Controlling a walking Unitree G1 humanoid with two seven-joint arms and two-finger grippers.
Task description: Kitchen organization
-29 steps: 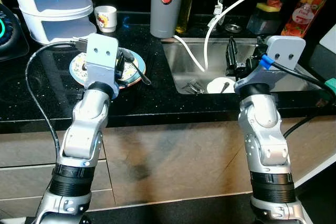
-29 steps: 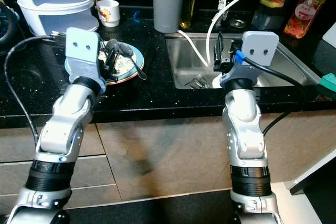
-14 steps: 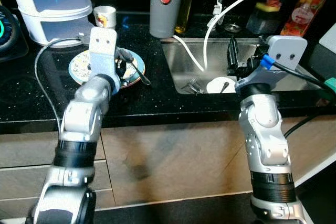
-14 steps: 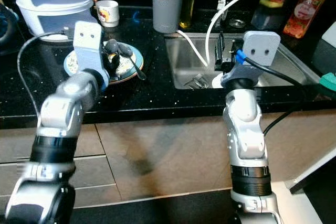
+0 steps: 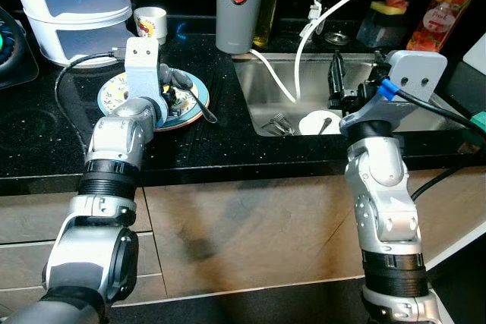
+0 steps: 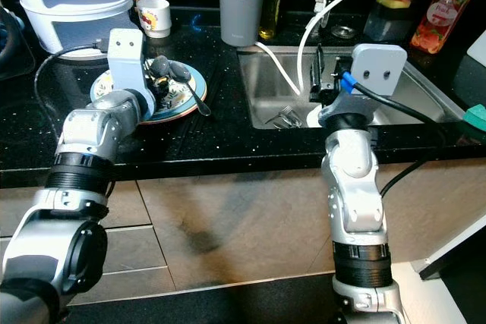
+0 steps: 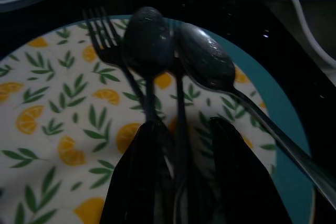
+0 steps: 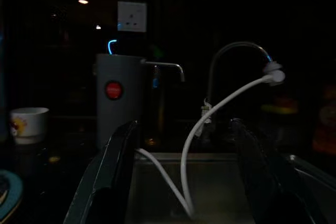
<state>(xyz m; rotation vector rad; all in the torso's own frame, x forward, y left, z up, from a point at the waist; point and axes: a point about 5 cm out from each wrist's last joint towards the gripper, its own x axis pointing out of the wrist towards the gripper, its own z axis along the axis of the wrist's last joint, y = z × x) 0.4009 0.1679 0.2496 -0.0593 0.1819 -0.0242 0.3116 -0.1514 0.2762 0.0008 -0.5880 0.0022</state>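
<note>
This is a home kitchen. A black speckled table holds a steel sink with a faucet and white hose, beside a grey water filter, a cup and a lemon-patterned plate of cutlery. Wooden cabinet fronts run beneath.

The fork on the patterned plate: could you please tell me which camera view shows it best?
The left wrist view: the fork lies close up on the plate, tines distinct. In both eye views it is largely hidden behind the left arm.

The left hand, fingers parted, straddles cutlery handles on the lemon-patterned plate.
</note>
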